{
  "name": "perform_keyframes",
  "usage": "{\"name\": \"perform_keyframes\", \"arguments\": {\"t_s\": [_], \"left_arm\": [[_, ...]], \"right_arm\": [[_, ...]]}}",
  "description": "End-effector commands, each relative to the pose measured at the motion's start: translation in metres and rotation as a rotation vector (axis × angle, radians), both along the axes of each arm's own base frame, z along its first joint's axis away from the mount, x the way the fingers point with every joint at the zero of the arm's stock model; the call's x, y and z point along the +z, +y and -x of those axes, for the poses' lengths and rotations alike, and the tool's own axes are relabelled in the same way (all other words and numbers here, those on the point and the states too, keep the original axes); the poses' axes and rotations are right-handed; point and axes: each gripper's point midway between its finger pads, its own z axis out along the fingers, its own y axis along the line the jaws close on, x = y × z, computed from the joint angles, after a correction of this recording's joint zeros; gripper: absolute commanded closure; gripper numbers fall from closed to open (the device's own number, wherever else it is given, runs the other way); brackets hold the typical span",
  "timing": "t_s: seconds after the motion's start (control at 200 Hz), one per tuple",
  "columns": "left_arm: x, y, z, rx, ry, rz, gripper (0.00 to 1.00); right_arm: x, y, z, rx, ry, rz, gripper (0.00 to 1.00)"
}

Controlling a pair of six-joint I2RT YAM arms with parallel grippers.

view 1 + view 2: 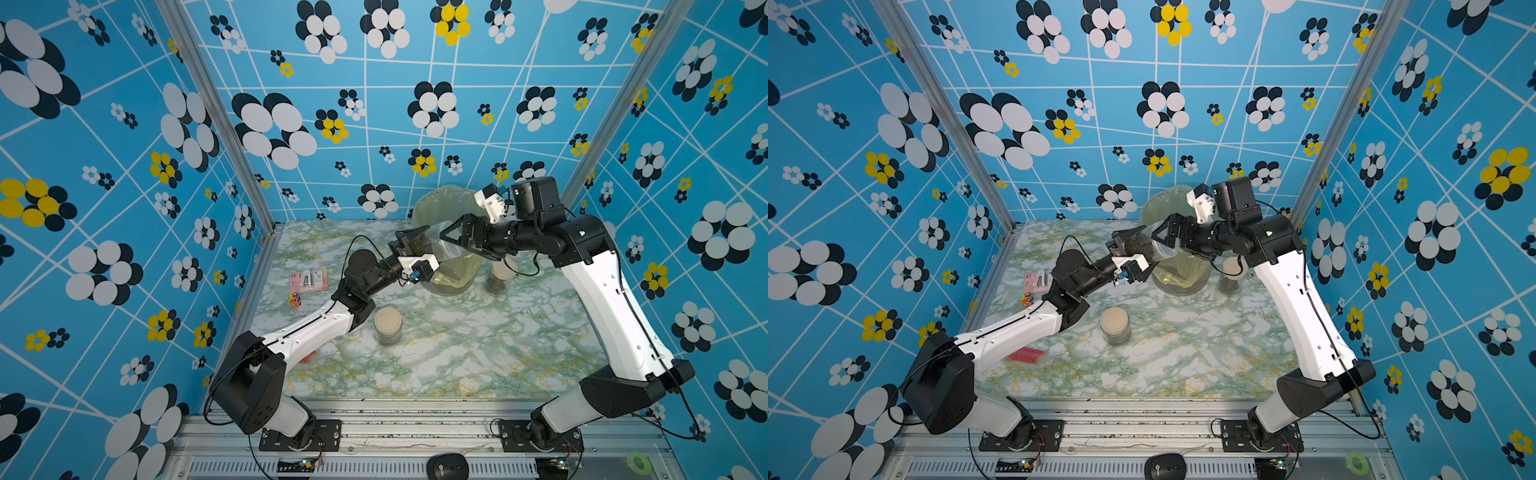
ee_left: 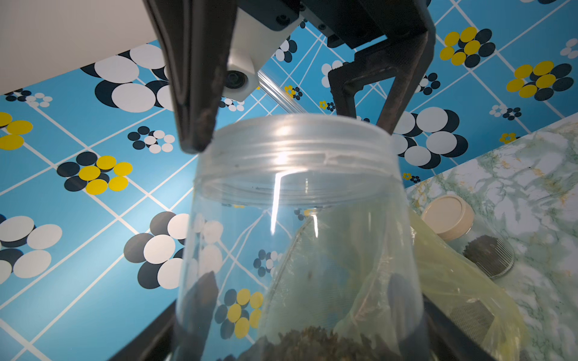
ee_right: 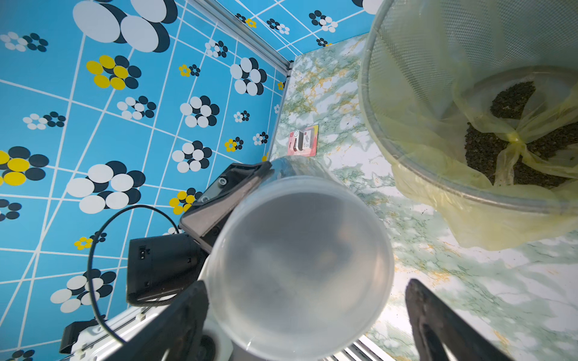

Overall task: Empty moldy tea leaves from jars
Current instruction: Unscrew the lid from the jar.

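Marble tabletop (image 1: 457, 357): left end effector (image 1: 411, 243) clamps jar (image 1: 436, 246); right end effector (image 1: 449, 235) spread wide around lid (image 3: 297, 265); bin (image 1: 453, 286) just behind.

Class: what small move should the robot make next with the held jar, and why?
Probably close the right gripper on the translucent lid: its open fingers flank it, while the left gripper holds the jar, tea leaves inside.

It was a lab robot cell: blue flower-print panels (image 1: 374, 124) on aluminium posts (image 1: 219, 116) walled a marble-print table (image 1: 457, 353), with robot arms (image 1: 602, 291) bolted to a metal rail (image 1: 415, 424).
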Motion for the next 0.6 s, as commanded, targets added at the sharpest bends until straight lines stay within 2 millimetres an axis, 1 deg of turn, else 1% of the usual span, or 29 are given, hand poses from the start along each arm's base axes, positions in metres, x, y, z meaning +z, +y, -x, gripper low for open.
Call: {"name": "perform_keyframes", "arguments": {"t_s": [0.0, 0.125, 0.3, 0.465, 0.595], "left_arm": [[0.0251, 0.0046, 0.0064, 0.011, -0.083, 0.045, 0.4], [0.026, 0.0046, 0.0061, 0.013, -0.086, 0.049, 0.4], [0.0282, 0.004, 0.0077, 0.008, -0.089, 0.056, 0.41], [0.029, 0.0038, 0.0092, 0.008, -0.09, 0.06, 0.41], [0.0283, 0.0036, 0.0104, 0.006, -0.087, 0.059, 0.41]], "right_arm": [[0.0113, 0.0022, -0.0035, 0.01, -0.021, -0.036, 0.01], [0.0096, 0.0033, -0.0054, 0.012, -0.013, -0.04, 0.01], [0.0054, 0.0047, -0.006, 0.02, 0.0, -0.048, 0.05], [0.0057, 0.0041, -0.0068, 0.017, -0.003, -0.055, 0.02], [0.0055, 0.0032, -0.0067, 0.016, -0.001, -0.054, 0.07]]}}
